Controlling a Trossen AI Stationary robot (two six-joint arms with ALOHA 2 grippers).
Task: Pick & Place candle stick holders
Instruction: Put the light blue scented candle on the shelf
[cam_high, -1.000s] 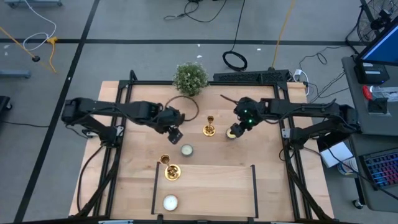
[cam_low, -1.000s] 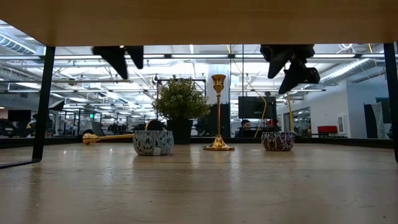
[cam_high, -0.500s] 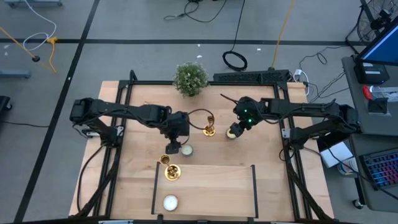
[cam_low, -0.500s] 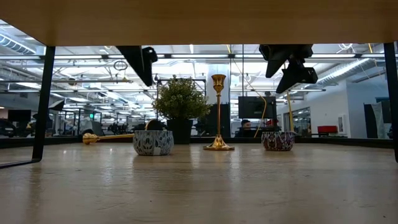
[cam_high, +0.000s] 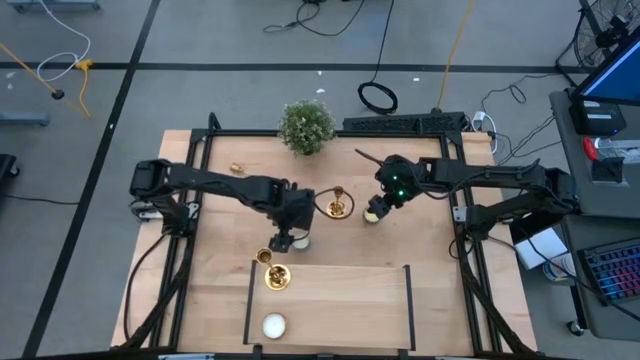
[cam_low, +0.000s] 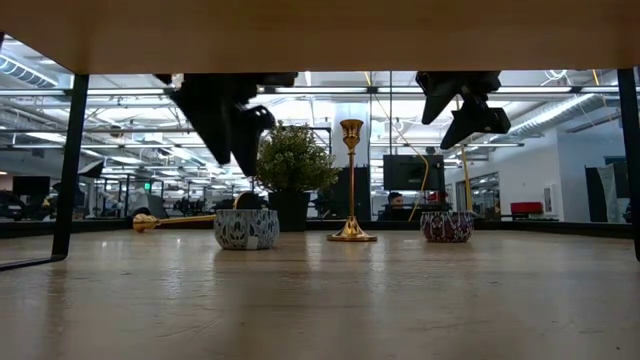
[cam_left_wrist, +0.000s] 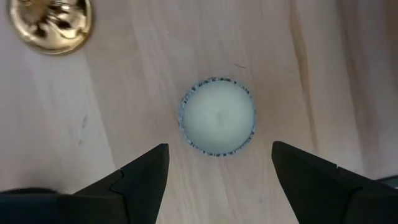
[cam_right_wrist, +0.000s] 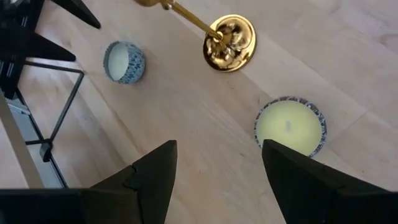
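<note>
Looking straight down, the left gripper (cam_high: 284, 240) has swung from the table's left toward the middle and now hangs over the white candle (cam_high: 300, 240), beside the upright holder (cam_high: 337, 206); another holder (cam_high: 276, 275) stands nearer the front, a third (cam_high: 238, 168) lies far back. Low view: the right gripper (cam_low: 462, 112) hovers unmoved above the green candle (cam_low: 446, 226). Left wrist: fingers spread around the candle, nothing held. Right wrist: fingers apart, empty. That candle isn't the target, so the left arm probably needs redirecting.

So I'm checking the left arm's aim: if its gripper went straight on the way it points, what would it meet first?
Probably the white tealight candle, centred between the left gripper's open jaws. The upright brass candlestick stands off to the side.
</note>
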